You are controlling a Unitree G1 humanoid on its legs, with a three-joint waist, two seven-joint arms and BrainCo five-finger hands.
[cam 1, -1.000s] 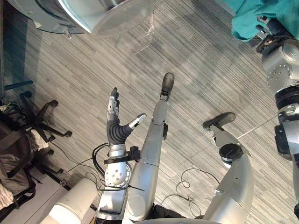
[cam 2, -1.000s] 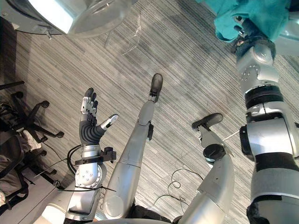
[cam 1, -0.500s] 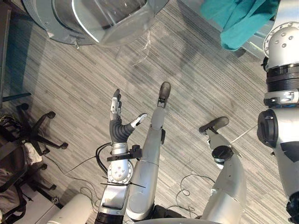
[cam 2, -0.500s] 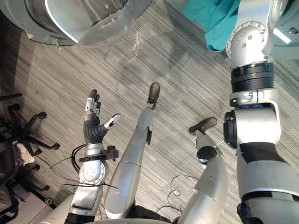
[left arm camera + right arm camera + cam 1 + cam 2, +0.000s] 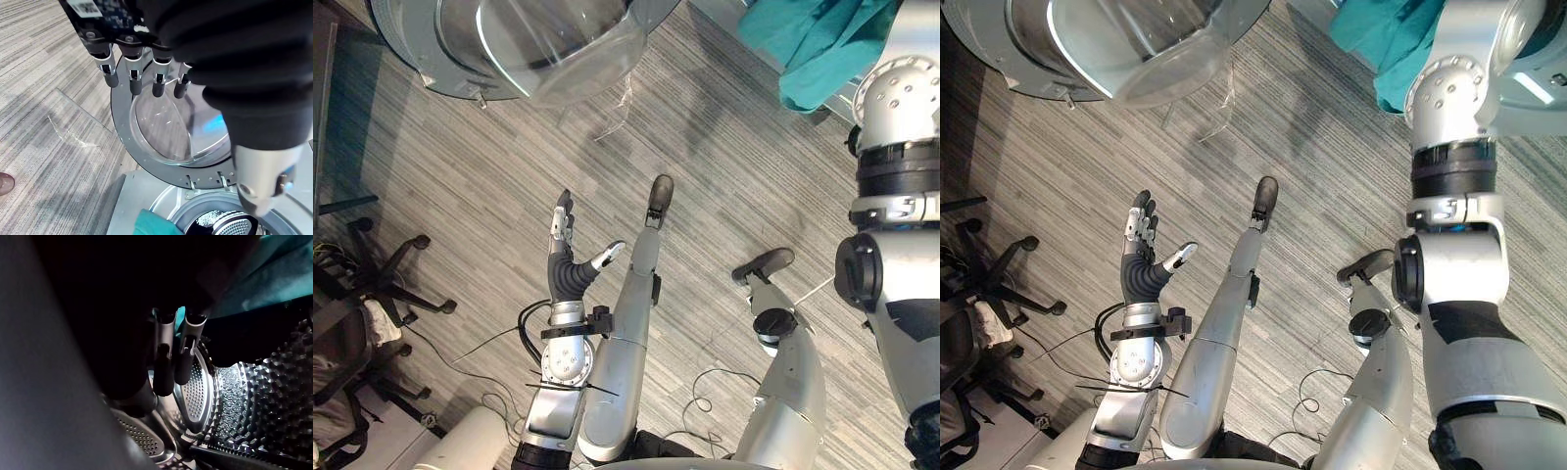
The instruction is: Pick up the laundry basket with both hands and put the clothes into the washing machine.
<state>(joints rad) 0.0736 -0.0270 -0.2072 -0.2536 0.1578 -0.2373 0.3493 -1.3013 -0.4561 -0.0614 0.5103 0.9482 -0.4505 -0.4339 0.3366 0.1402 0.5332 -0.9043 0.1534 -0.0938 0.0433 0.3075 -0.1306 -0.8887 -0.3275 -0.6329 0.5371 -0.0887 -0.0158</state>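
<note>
The washing machine's round glass door (image 5: pixel 548 49) hangs open at the upper left of the eye views. The left wrist view looks past the door to the drum opening (image 5: pixel 215 220), where a teal cloth (image 5: pixel 151 224) lies at the rim. A teal cloth (image 5: pixel 813 44) bunches at the top right beside my raised right arm. My right hand (image 5: pixel 168 357) is inside the dark perforated drum (image 5: pixel 264 396), with teal cloth (image 5: pixel 283 274) close beside it. My left hand (image 5: pixel 563 250) is open over the floor with its fingers straight, holding nothing.
Black office chairs (image 5: pixel 386 269) and a dark bag (image 5: pixel 333 343) stand at the left edge. A white rounded object (image 5: pixel 460 448) is at the lower left. Grey striped floor (image 5: pixel 724 166) stretches between me and the machine.
My right arm has reached up and forward, carrying the hand and the teal cloth towards the drum. The view has shifted a little. The left hand has stayed open in place.
</note>
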